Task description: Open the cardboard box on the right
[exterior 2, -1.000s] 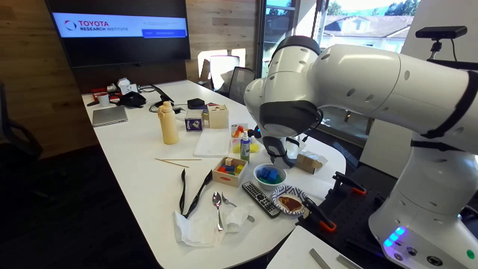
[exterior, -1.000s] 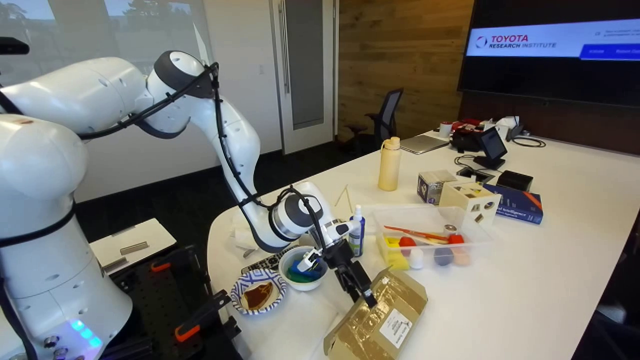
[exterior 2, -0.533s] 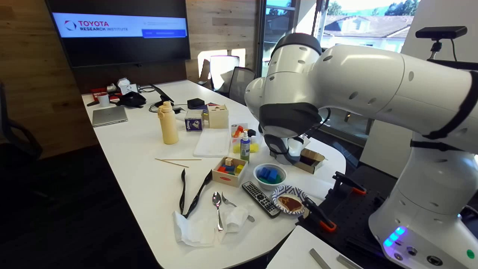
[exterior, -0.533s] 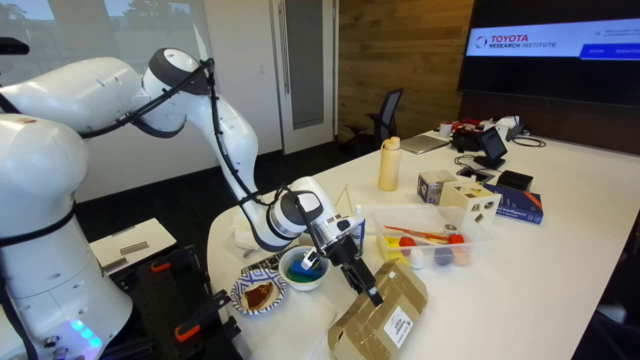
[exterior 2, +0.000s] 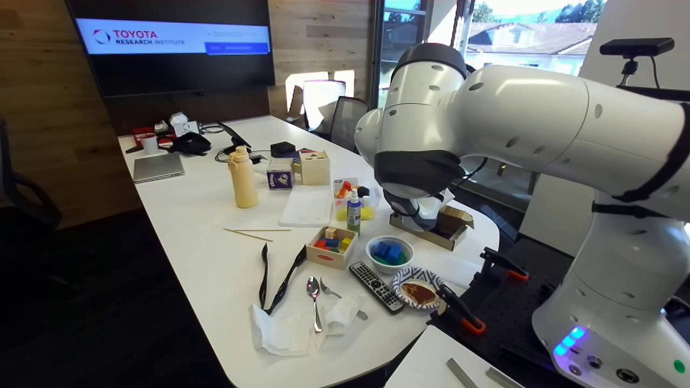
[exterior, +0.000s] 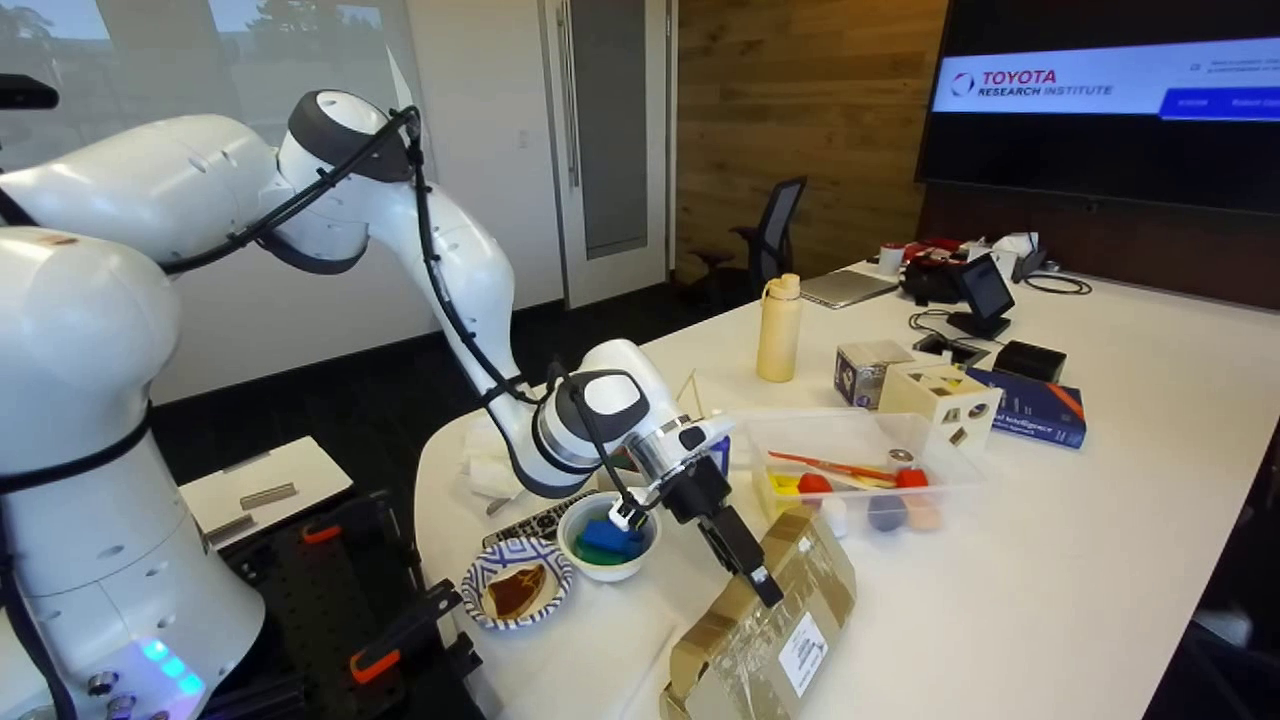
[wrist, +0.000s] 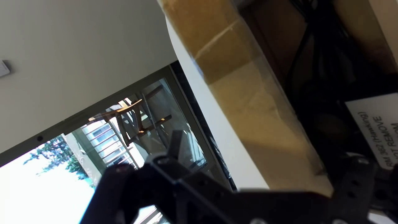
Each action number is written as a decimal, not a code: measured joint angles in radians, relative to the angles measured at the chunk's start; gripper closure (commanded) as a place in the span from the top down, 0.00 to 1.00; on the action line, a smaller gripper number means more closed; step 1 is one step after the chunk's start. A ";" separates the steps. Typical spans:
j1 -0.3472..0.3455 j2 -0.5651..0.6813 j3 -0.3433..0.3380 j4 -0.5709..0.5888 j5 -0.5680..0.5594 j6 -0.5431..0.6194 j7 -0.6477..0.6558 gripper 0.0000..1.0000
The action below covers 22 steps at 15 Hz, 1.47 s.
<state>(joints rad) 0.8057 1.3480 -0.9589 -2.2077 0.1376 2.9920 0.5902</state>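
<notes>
Only the wrist view shows black cables [wrist: 320, 34] and a printed tag [wrist: 379, 124] in the cardboard box [exterior: 742, 648], which sits with its inside exposed near the white bowl [exterior: 605, 573]; an exterior view shows its outside with a white sticker [exterior: 803, 653] instead. From a high bend the arm [exterior: 478, 268] slopes down past that bowl, its gripper [exterior: 766, 584] aimed obliquely down at the box's edge, and the wrist view has the fingers [wrist: 356, 180] spread apart; whether they touch the cardboard I cannot tell.
</notes>
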 measured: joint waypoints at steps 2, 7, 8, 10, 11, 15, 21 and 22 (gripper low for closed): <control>0.000 0.000 -0.017 -0.003 0.013 0.000 0.000 1.00; -0.018 0.000 -0.055 0.003 0.028 0.000 0.000 1.00; -0.025 0.000 -0.061 0.007 0.029 0.000 0.000 1.00; -0.043 0.000 -0.072 0.019 0.030 -0.002 0.000 1.00; -0.055 0.000 -0.076 0.028 0.030 -0.003 0.000 1.00; -0.109 0.000 -0.081 0.069 0.030 -0.015 0.000 1.00; -0.182 0.000 -0.081 0.132 0.030 -0.050 0.000 1.00; -0.193 0.000 -0.081 0.142 0.030 -0.057 0.000 1.00</control>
<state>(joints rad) 0.6130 1.3482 -1.0401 -2.0661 0.1678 2.9354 0.5902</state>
